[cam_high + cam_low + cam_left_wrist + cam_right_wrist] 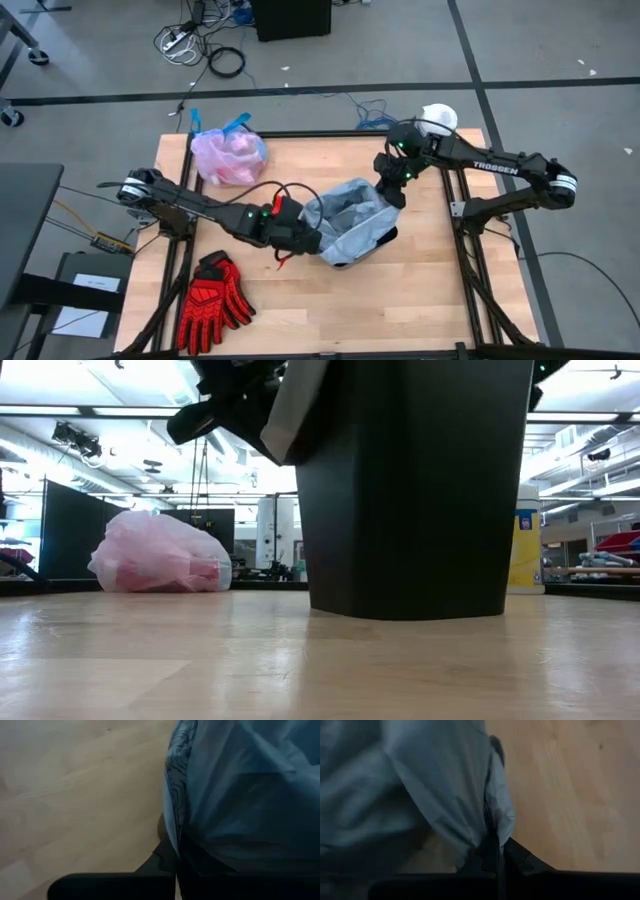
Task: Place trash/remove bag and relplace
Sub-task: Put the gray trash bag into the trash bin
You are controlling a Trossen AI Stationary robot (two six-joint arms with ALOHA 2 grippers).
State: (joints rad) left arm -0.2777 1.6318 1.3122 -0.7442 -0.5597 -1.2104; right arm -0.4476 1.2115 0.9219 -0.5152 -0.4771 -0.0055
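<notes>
With the filled pink bag [229, 156] already tied and set aside at the counter's [420, 310] far left, both the left end effector [312, 238] and right end effector [393, 193] pinch the grey-blue liner's [350, 222] edges, stretching it over the black bin [415, 490], not yet fully seated

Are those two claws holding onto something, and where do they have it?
Yes. Both pinch the grey-blue bin liner at its rim: the left claw at the edge nearest it, the right claw at the opposite edge, over the black bin.
</notes>
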